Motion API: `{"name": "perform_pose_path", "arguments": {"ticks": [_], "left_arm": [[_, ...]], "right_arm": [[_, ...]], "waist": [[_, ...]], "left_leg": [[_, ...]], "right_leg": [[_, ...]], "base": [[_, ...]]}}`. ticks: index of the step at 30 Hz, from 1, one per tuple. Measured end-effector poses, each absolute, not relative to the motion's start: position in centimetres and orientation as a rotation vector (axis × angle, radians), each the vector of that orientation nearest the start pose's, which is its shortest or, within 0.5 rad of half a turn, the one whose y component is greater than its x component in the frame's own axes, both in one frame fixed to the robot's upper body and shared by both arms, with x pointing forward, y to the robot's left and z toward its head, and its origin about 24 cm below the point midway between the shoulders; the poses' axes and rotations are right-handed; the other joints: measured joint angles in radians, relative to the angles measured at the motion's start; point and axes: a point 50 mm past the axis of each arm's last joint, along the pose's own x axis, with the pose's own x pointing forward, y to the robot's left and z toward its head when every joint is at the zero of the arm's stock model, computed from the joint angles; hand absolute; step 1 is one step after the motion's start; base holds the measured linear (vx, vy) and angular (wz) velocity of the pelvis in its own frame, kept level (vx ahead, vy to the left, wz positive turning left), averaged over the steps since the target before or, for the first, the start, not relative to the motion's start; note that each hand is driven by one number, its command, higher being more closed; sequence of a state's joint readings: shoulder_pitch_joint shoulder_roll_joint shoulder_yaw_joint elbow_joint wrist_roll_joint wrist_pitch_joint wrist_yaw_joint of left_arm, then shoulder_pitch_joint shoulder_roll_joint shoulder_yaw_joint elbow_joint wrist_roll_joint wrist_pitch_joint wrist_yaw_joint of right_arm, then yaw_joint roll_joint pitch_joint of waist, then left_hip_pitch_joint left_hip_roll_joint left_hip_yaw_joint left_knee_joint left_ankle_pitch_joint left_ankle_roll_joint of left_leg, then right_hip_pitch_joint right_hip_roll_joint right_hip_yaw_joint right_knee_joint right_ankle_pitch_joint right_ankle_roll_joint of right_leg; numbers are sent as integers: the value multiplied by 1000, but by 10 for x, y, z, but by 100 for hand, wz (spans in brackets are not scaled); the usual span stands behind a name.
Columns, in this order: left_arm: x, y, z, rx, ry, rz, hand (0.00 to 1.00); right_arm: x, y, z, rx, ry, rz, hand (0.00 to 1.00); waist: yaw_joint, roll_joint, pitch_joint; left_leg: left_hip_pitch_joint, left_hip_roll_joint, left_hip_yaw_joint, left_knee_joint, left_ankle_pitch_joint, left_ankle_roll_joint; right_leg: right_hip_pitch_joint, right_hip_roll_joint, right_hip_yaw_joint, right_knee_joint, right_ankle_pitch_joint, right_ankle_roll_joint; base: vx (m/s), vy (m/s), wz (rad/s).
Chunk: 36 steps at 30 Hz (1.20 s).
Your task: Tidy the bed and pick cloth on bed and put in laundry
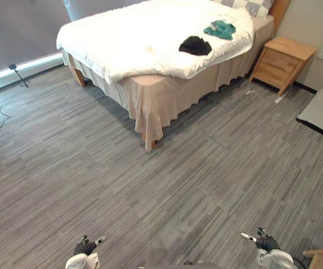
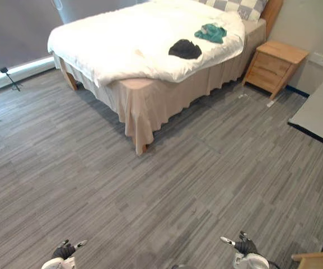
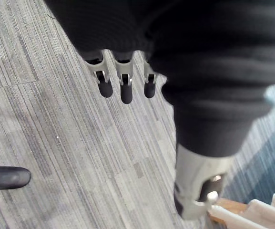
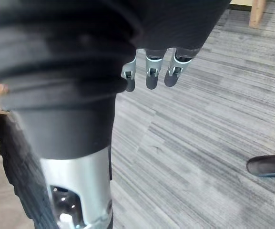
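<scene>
In the left eye view, a bed [image 1: 167, 95] is seen at the far side of a grey plank floor [image 1: 178, 185], covered by a white duvet [image 1: 127, 39]. A black cloth [image 1: 195, 45] is laid on the duvet near the bed's right edge, and a teal cloth [image 1: 220, 28] is laid just beyond it, nearer the headboard end; the two are apart. A wooden nightstand [image 1: 281, 61] is placed just beside the bed's head end. The left hand [image 1: 85, 246] and the right hand [image 1: 265, 242] are held low over the floor, well apart from the bed's foot corner and from both cloths.

In the right eye view, a checked pillow [image 2: 239, 8] is shown at the head of the bed, past the teal cloth. The duvet is seen rumpled along the bed's near edge.

In the left wrist view, the left hand's fingers [image 3: 126, 90] are seen hanging loose and uncurled over bare floor, and nothing is grasped.

In the right wrist view, the right hand's fingers [image 4: 151, 78] are likewise shown relaxed above the floor, and nothing is held in them.
</scene>
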<state>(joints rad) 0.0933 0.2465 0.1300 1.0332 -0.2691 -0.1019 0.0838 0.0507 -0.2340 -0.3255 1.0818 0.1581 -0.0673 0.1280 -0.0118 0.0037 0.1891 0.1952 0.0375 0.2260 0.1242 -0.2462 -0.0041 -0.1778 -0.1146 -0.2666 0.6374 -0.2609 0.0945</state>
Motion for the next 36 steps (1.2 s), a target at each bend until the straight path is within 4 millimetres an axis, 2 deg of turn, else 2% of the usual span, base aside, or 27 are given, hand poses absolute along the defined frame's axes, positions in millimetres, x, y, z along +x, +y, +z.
{"name": "perform_pose_path", "arguments": {"ticks": [2,4,6,8,9,10,11,12,13,14,15,16,17,19,21,23,24,25,26,27,28,29,30,31,32,34,36], "left_arm": [[102,271,-139,-11,950,470,0],[111,275,-135,-4,925,449,0],[116,282,-131,23,909,435,0],[115,284,-130,30,908,438,0],[113,280,-132,19,907,441,0],[110,280,-133,15,913,445,0],[111,281,-132,-3,897,466,0],[112,279,-133,-13,895,467,0],[113,273,-134,-33,895,463,0],[112,270,-136,-43,899,460,0],[111,269,-136,-44,902,457,0],[107,268,-137,-47,901,451,0],[106,266,-138,-53,899,446,0],[102,257,-140,-83,883,439,0],[93,246,-144,-138,882,459,0],[89,240,-146,-154,890,459,0],[85,238,-148,-163,898,465,0],[84,237,-148,-166,900,468,0],[80,236,-149,-170,908,474,0],[78,239,-149,-176,907,492,0],[79,239,-149,-183,907,496,0],[89,234,-148,-185,893,467,0],[97,236,-146,-177,874,457,0],[101,238,-144,-170,867,454,0],[102,239,-144,-165,864,454,0],[102,242,-143,-114,877,417,0],[106,249,-140,-89,852,413,0]], "right_arm": [[95,-273,-143,143,982,-390,0],[96,-272,-142,157,971,-396,0],[94,-272,-143,159,971,-406,0],[80,-273,-146,175,997,-448,0],[72,-278,-145,183,1010,-484,0],[69,-281,-145,180,1013,-491,0],[71,-285,-144,185,1012,-497,0],[75,-287,-142,178,1002,-495,0],[82,-293,-138,146,982,-484,0],[83,-297,-136,136,981,-488,0],[85,-297,-136,133,981,-488,0],[85,-297,-136,134,979,-487,0],[86,-298,-135,133,968,-488,0],[96,-302,-130,130,909,-493,0],[119,-304,-120,123,816,-475,0],[122,-305,-116,118,790,-467,0],[119,-305,-116,117,790,-470,0],[119,-306,-116,117,786,-472,0],[111,-307,-117,117,796,-480,0],[109,-304,-119,128,812,-474,0],[109,-303,-120,127,814,-465,0],[109,-305,-120,121,826,-449,0],[110,-301,-124,138,853,-430,0],[109,-295,-128,152,874,-419,0],[109,-292,-130,163,882,-415,0],[113,-278,-135,179,898,-380,0],[116,-268,-138,177,903,-343,0]], "waist": [[-16,8,6],[-31,3,17],[-36,-46,42],[-37,-62,47],[-52,-11,27],[-60,9,6],[-47,28,-1],[-42,42,-1],[-36,82,12],[-35,92,26],[-28,93,46],[-16,75,54],[-8,70,55],[22,54,53],[33,50,53],[47,53,51],[57,53,51],[63,52,51],[71,46,46],[73,14,29],[69,4,17],[58,-21,-4],[56,-39,-9],[53,-44,-7],[52,-46,-7],[50,-32,5],[48,-3,5]], "left_leg": [[0,33,-21,7,-13,-12],[2,59,-29,-10,-19,-23],[42,49,-30,-17,-46,-82],[102,57,-39,-6,-102,-102],[138,119,-44,-2,-157,-61],[141,137,-49,10,-166,-30],[76,180,-47,203,-108,-31],[24,210,-47,325,-67,-60],[-125,268,-88,644,103,-58],[-204,287,-115,810,106,-72],[-278,282,-134,963,70,-88],[-335,251,-119,982,38,-92],[-359,233,-103,962,32,-81],[-440,180,-21,781,23,-62],[-507,107,106,331,92,-32],[-503,75,149,49,163,-30],[-509,68,153,-11,172,-15],[-510,67,158,-25,174,-10],[-507,63,176,-35,205,25],[-510,42,177,6,306,80],[-516,27,177,22,333,95],[-518,-11,175,28,356,130],[-487,-48,174,5,343,159],[-450,-69,152,-11,319,159],[-428,-77,141,-11,301,153],[-292,-84,104,-7,232,129],[-171,-63,36,-22,169,104]], "right_leg": [[-47,15,-21,-117,23,-25],[-101,24,-27,-338,133,-15],[-173,-22,35,-464,231,32],[-165,-43,66,-464,254,18],[-200,-14,43,-326,307,-22],[-213,3,26,-284,300,-33],[-220,34,19,-222,254,-113],[-207,49,15,-227,246,-122],[-133,96,11,-272,207,-154],[-72,121,12,-306,193,-167],[31,138,13,-345,175,-187],[119,134,8,-371,155,-195],[156,134,7,-391,148,-188],[255,137,26,-483,136,-175],[360,152,53,-592,129,-164],[427,171,62,-641,111,-146],[478,185,67,-652,76,-135],[502,189,69,-651,58,-130],[554,190,80,-649,10,-110],[573,161,87,-634,-27,-92],[571,145,86,-611,-37,-76],[512,101,79,-477,-52,-45],[426,52,59,-267,-45,7],[355,16,42,-73,6,86],[313,-14,33,26,5,101],[255,-63,6,203,-43,65],[193,-66,-31,169,-84,37]], "base": [[164,-57,27],[217,-107,18],[341,-233,6],[395,-272,19],[539,-336,37],[732,-407,20],[524,-298,-8],[652,-375,-24],[645,-347,-14],[789,-343,1],[805,-281,-1],[527,-175,-3],[597,-214,-26],[554,-184,-35],[704,-98,-28],[673,8,-22],[631,63,-17],[524,83,-14],[546,119,-9],[694,156,2],[858,213,30],[867,219,44],[846,225,48],[669,165,34],[509,115,34],[552,90,45],[699,9,93]]}}
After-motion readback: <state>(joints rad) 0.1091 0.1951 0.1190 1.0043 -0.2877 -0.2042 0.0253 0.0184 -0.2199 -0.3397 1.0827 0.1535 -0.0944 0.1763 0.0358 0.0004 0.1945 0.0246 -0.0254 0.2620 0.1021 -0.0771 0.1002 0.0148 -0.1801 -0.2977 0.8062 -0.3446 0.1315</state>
